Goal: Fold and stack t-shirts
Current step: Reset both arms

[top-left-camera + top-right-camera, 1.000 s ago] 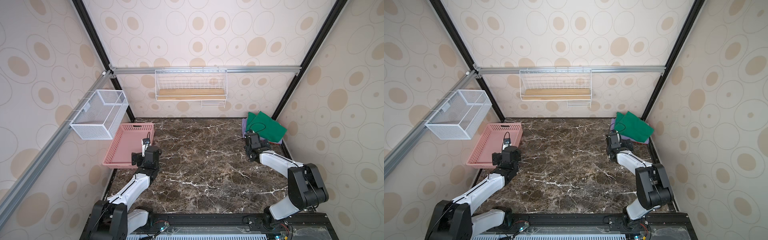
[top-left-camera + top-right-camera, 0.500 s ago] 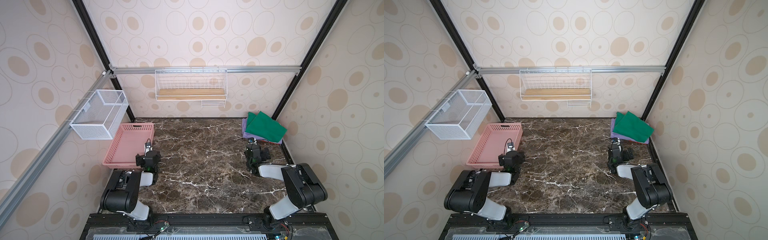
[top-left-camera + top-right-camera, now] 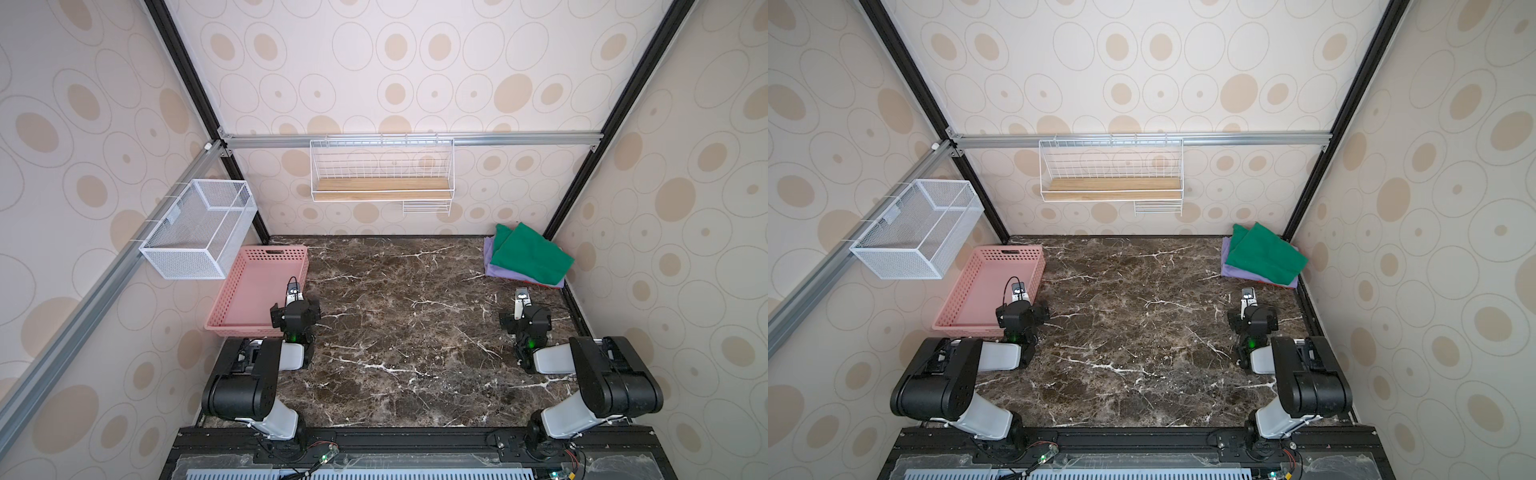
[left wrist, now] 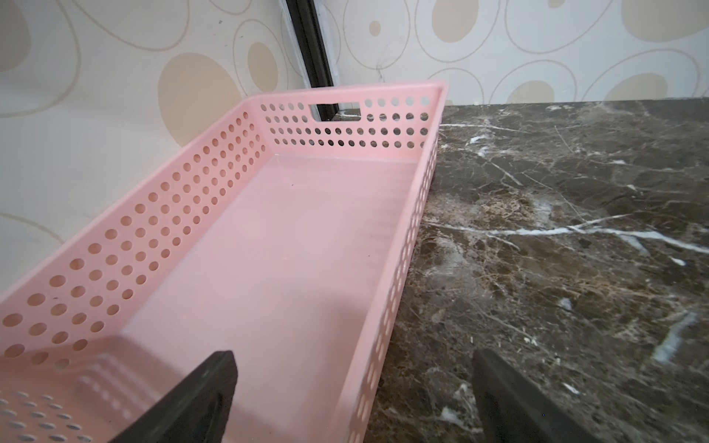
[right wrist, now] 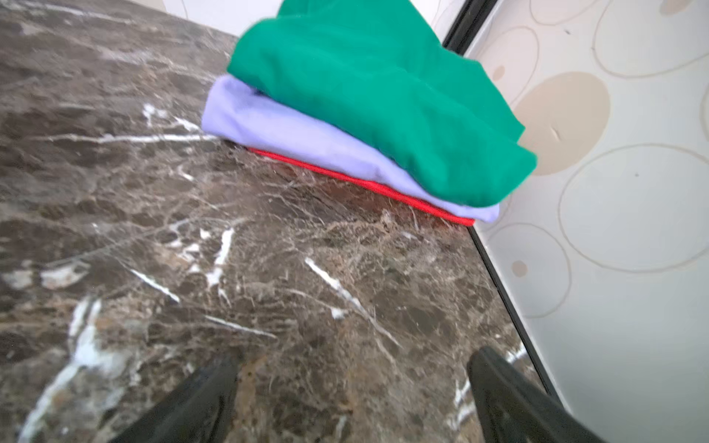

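- Green cloth tops the pile: we see the green t-shirt (image 5: 383, 107) folded and lying on the lavender t-shirt (image 5: 291, 134), which lies on the red t-shirt (image 5: 364, 184). Only a thin edge of the red t-shirt shows.
- We find these 3 shirts in the far right corner of the bench (image 3: 415, 324), close to the right wall, with the green one turned a little askew over the 2 below.
- The right tool (image 5: 355, 354) is released, its 2 jaws spread wide and grasping nothing. It hangs low over bare marble, pointing toward the pile, near it but apart from it.
- The left tool (image 4: 353, 356) is likewise released and grasps nothing. In the left wrist view, 1 jaw stands over the floor of the pink basket (image 4: 153, 230) and the other over the bench, straddling the basket's side wall. We cannot tell whether it touches that wall.
- The pink basket sits at the far left of the bench, beside the left wall.
- In both top views the 2 arms are folded back near their bases at the near edge, well apart.
- A white mesh box (image 3: 199, 228) hangs on the left wall, and a wire shelf (image 3: 381, 193) with a wooden board hangs on the back wall.
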